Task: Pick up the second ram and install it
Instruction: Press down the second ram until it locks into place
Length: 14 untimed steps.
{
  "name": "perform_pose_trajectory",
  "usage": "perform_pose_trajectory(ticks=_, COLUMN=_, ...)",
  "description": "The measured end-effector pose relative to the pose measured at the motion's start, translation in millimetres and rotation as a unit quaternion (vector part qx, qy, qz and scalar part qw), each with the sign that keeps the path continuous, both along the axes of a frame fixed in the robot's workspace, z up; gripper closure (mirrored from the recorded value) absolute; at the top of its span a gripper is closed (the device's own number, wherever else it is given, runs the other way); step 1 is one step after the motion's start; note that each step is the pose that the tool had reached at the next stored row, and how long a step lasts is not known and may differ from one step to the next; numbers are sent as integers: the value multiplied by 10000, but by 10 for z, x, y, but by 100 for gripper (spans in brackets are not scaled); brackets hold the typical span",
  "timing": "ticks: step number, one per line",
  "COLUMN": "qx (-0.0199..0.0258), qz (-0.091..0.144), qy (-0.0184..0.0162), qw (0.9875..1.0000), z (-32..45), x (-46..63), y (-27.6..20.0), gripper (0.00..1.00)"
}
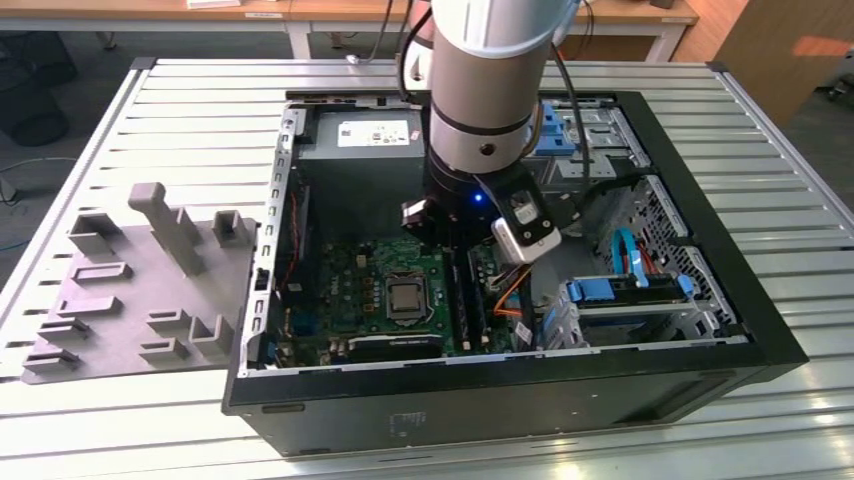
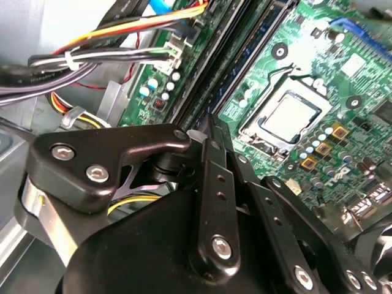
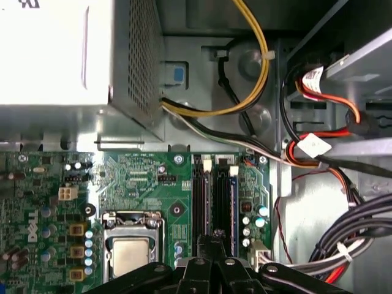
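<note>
One black linkage gripper [image 3: 214, 240] hangs over your green motherboard's long black memory slots [image 3: 215, 202], fingers pinched nearly together. You cannot tell whether the thin dark-green memory stick sits between them; their tips line up along the slots' long axis.

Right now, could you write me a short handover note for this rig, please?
Gripper: inside the open computer case, low over the motherboard, fingertips together at the memory slots beside the processor socket; fingers look shut.
Second ram: I cannot tell whether the stick is between the fingertips, or whether one is seated.
Done: arm brought to the slots.
Left: confirm the second ram is seated.
</note>
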State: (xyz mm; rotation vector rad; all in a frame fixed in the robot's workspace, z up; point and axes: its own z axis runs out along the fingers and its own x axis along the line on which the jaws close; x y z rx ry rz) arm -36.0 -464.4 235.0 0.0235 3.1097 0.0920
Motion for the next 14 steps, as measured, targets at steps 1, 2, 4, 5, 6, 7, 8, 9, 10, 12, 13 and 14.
perform_pose_trajectory(ticks=1, qx=1, qz=0, qy=0, qw=10000, z=-2, x=0, y=14, gripper=89)
perform_pose_trajectory(ticks=2, qx=1, qz=0, qy=0, qw=10000, z=-4, x=-1, y=29, gripper=89)
perform_pose_trajectory(ticks=4, qx=2, qz=-1, qy=0, qw=10000, z=-9, x=-2, y=62, gripper=89)
perform_pose_trajectory(ticks=5, qx=4, qz=-1, qy=0, qw=10000, z=-12, x=-2, y=80, gripper=89)
perform_pose_trajectory(ticks=6, qx=5, qz=-1, qy=0, qw=10000, z=-14, x=-2, y=96, gripper=89)
perform_pose_trajectory(ticks=7, qx=6, qz=-1, qy=0, qw=10000, z=-17, x=-3, y=114, gripper=89)
perform_pose_trajectory(ticks=8, qx=6, qz=-2, qy=0, qw=10000, z=-19, x=-3, y=132, gripper=89)
perform_pose_trajectory(ticks=9, qx=6, qz=-2, qy=0, qw=10000, z=-22, x=-4, y=152, gripper=89)
perform_pose_trajectory(ticks=10, qx=6, qz=-3, qy=0, qw=10000, z=-24, x=-5, y=172, gripper=89)
perform_pose_trajectory(ticks=12, qx=7, qz=-4, qy=0, qw=10000, z=-28, x=-5, y=204, gripper=89)
perform_pose_trajectory(ticks=13, qx=7, qz=-4, qy=0, qw=10000, z=-29, x=-5, y=215, gripper=89)
perform_pose_trajectory(ticks=14, qx=8, qz=-5, qy=0, qw=10000, z=-31, x=-5, y=225, gripper=89)
